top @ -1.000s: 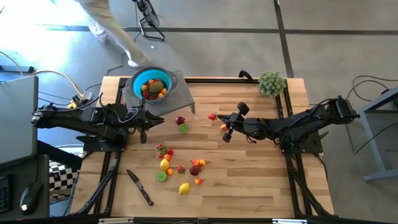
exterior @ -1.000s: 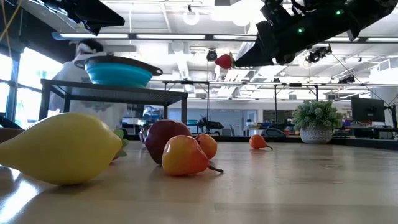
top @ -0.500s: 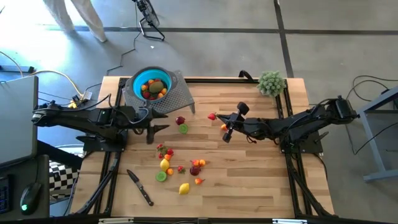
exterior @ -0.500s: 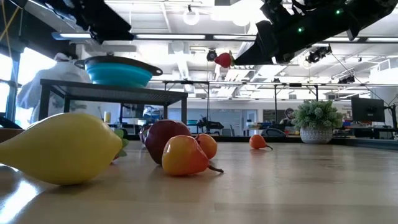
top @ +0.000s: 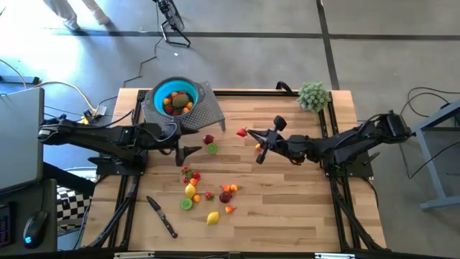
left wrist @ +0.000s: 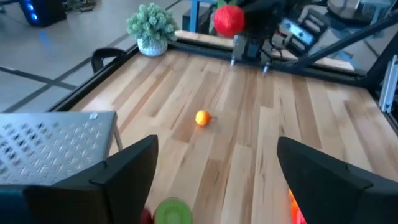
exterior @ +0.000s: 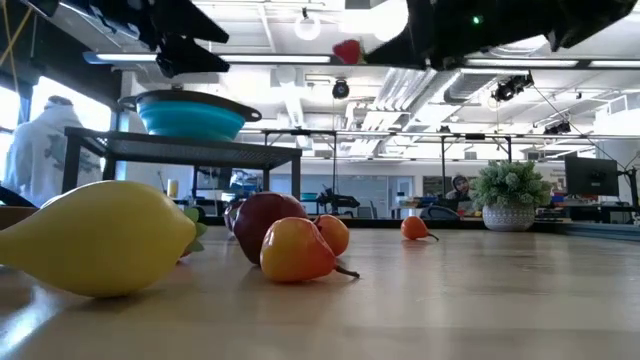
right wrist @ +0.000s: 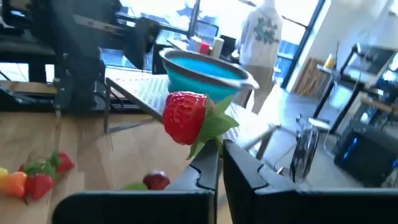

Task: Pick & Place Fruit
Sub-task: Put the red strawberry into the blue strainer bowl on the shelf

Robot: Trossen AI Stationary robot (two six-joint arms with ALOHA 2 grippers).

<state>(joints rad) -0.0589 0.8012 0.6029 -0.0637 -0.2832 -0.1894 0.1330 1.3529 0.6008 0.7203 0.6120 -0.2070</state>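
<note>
Fruit (top: 208, 193) lies scattered over the middle of the bench (top: 287, 208), with more in the teal bowl (top: 175, 96) on a perforated rack (top: 205, 111) at the far left corner. The right gripper (top: 244, 133) is raised above the bench, its fingers (right wrist: 208, 168) pinched on a strawberry (right wrist: 185, 117) by its leaves. The left gripper (top: 188, 152) hovers just beside the rack, fingers (left wrist: 127, 168) spread wide and holding nothing. A knife (top: 162, 216) lies near the front left.

1. Strawberry (right wrist: 186, 116): red, green-leaved, held aloft by its leaves.
2. Fruits in teal bowl (top: 177, 102): red, orange, green.
3. Scattered fruits (top: 208, 193): yellow lemon, lime halves, maroon and orange pieces on wood.
</note>
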